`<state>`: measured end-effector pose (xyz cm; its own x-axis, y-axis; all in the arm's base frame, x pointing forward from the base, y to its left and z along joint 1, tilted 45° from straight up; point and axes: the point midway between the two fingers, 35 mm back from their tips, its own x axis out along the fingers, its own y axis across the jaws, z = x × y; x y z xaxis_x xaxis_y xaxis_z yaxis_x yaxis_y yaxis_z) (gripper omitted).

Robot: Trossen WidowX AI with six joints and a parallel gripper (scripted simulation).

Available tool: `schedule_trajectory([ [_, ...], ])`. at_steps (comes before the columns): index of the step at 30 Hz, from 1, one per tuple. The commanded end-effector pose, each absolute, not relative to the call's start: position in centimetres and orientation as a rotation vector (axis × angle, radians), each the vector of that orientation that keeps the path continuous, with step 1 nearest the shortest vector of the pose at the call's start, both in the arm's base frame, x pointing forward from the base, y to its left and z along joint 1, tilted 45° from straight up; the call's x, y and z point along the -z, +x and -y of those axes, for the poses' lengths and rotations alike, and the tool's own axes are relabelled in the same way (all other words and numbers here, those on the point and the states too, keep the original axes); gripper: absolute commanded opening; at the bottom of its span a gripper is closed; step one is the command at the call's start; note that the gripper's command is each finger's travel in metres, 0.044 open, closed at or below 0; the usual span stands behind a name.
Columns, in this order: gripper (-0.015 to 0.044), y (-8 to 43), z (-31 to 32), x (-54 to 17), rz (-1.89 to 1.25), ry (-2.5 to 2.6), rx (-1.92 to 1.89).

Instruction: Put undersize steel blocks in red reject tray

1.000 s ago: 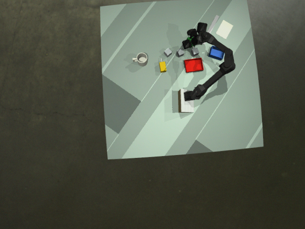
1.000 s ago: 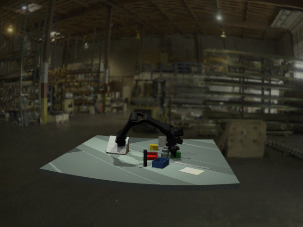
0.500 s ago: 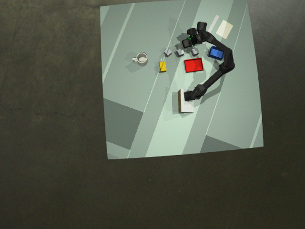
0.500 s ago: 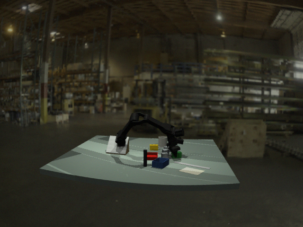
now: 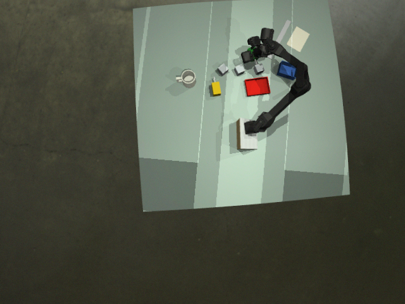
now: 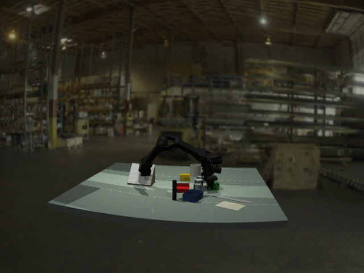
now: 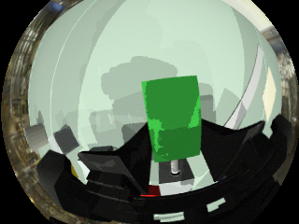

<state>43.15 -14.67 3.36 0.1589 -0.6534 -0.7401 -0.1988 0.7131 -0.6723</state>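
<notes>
In my top view, the arm [image 5: 300, 76] [image 6: 187, 147] hides most of the green gauge [image 5: 251, 52] [image 6: 216, 185] [image 7: 174, 119]; its pin tip is indistinct.

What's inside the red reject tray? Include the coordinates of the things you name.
In the top view, no block lies in the red reject tray [image 5: 257, 86]; its floor shows bare red. Only the strips right behind its walls could be hidden.

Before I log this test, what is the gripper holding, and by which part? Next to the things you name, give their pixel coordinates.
The green GO gauge [image 5: 251, 52] [image 6: 216, 185] [image 7: 174, 117], by the sides of its green handle block; its metal pin stays outside the fingers.

Top looks down and exterior across from afar, wrist close in; all 3 share the table [image 5: 169, 130] [image 6: 117, 205] [image 7: 177, 33]
</notes>
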Motion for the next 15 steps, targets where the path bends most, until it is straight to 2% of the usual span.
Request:
schedule_trajectory([
  [1, 0.0000, 43.59, 14.41, -3.45, -1.398, -0.764, 0.377],
  [15, 0.0000, 44.17, 14.34, -3.37, -1.398, -0.764, 0.377],
])
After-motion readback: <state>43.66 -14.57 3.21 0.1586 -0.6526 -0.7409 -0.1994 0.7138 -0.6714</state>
